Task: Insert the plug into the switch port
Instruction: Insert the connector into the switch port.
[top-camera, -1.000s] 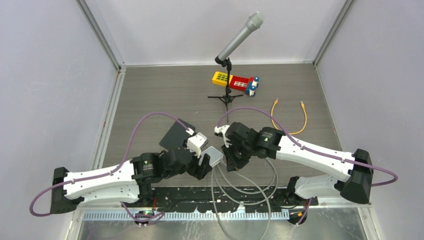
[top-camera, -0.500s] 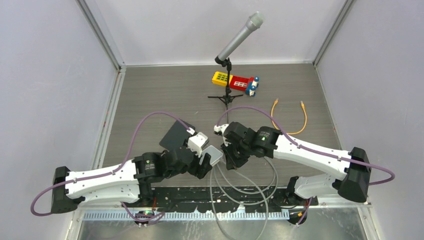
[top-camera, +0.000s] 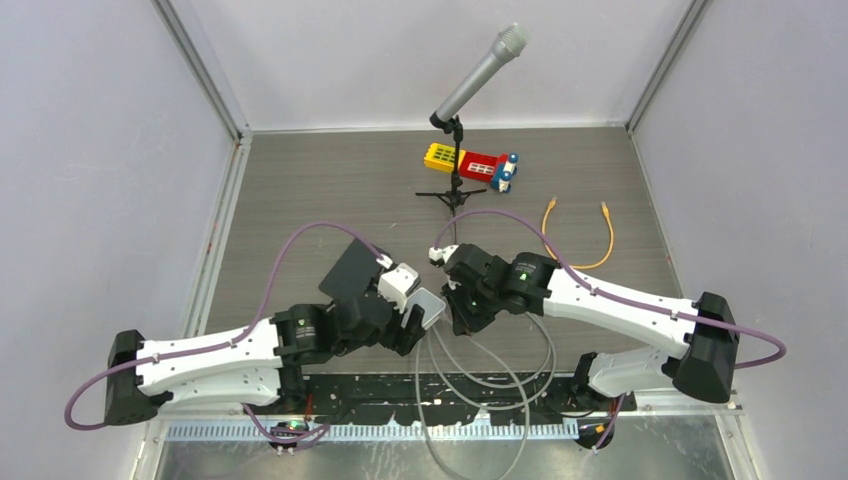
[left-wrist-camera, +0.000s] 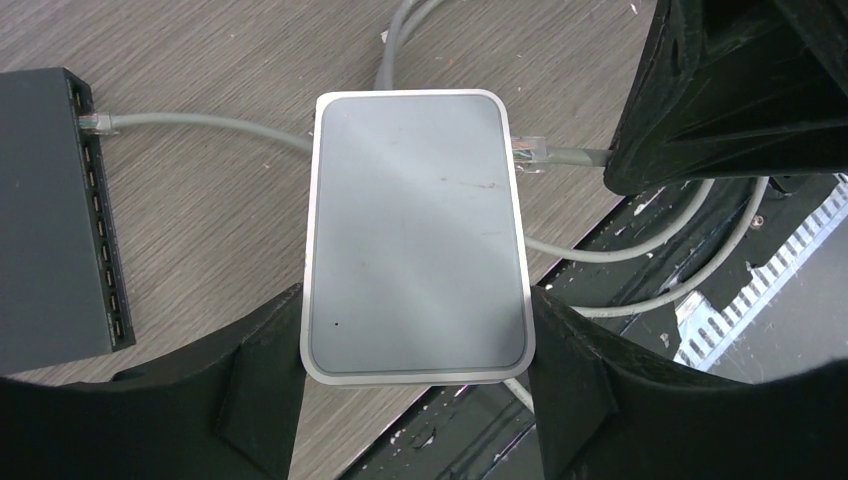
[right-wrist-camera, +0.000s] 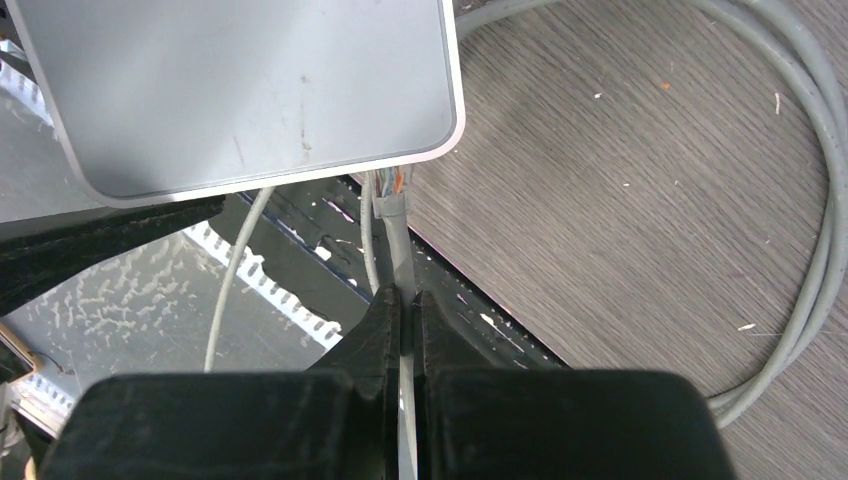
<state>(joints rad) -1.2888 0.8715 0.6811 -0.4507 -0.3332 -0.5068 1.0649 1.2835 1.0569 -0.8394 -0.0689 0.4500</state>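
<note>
My left gripper grips a flat silver-grey switch box by its two long sides and holds it above the table. The clear plug on a grey cable meets the box's right side. I cannot tell how deep it sits. My right gripper is shut on the grey cable just behind the plug, right under the box's edge. In the top view the two grippers face each other, left and right, with the box between them.
A black multi-port box lies to the left with another grey cable plugged into it. Grey cable loops lie by the near edge. Farther back are a microphone stand, toy blocks and an orange cable.
Both grippers, with the box and the cable, have barely moved. The loose cable loops shifted a little left. Neither grip has changed.
</note>
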